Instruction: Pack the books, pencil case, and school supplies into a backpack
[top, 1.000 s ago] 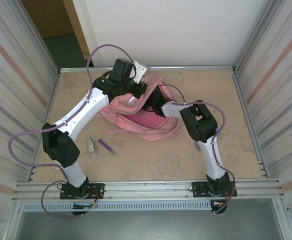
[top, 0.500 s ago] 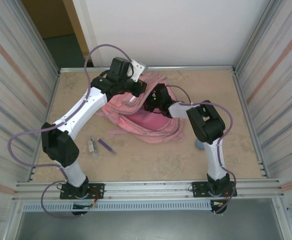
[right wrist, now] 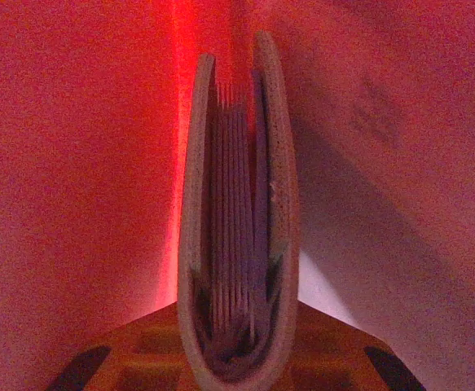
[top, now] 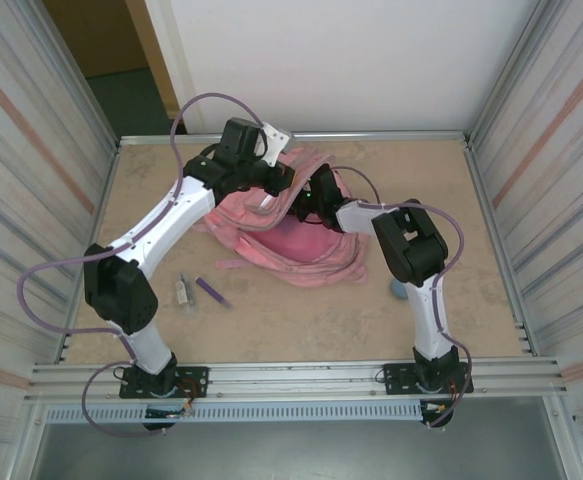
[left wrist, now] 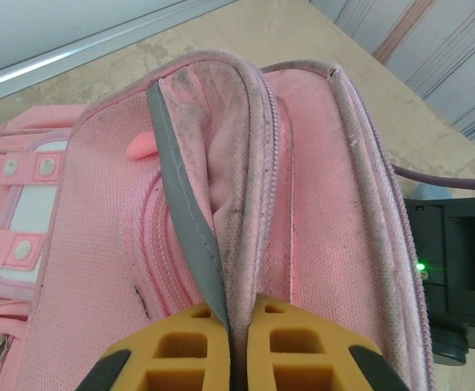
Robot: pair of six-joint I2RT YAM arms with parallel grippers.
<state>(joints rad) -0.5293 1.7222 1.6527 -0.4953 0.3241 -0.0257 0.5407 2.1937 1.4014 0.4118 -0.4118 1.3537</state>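
You swung the R arm's (top: 411, 250) elbow out, away from the backpack (top: 296, 245) and off to its right side. That uncovered the pencil case (top: 398, 290): a bit of slate blue showed just beside the backpack's near-right corner, where the elbow had hidden it a sec ago. You also drew the right gripper (top: 313, 200) a little back to the right, approx. along the backpack's open mouth.
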